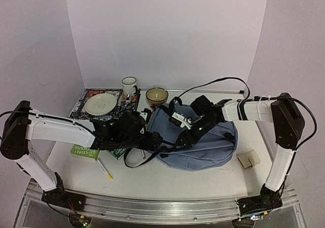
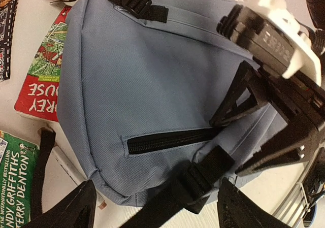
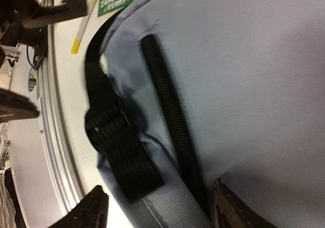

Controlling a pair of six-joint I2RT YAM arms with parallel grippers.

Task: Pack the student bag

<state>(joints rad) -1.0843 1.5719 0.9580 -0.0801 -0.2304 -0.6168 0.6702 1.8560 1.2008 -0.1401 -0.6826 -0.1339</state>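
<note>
The student bag point(image 1: 205, 141), grey-blue with black straps, lies flat in the middle of the table. Its short black pocket zipper point(image 2: 170, 139) and a strap buckle point(image 2: 200, 180) sit near the bag's left edge. My left gripper point(image 2: 157, 215) is open, with its fingers on either side of that edge and strap, touching neither. My right gripper point(image 3: 157, 215) reaches in from the right and is open too. One of its fingers point(image 3: 238, 207) rests over the fabric by the zipper point(image 3: 167, 106), the other point(image 3: 84, 213) hangs beyond the strap point(image 3: 117, 147). Both grippers point(image 1: 152, 139) point(image 1: 185, 135) meet at the bag's left side.
A red book lies partly under the bag's left edge, and a green one point(image 2: 15, 172) lies clear of it, to the left. Another green book point(image 1: 85, 152) and a pen point(image 1: 105, 169) lie front left. At the back stand a plate point(image 1: 100, 104), a mug point(image 1: 129, 87) and a bowl point(image 1: 156, 96). A beige block point(image 1: 249, 159) sits at the right.
</note>
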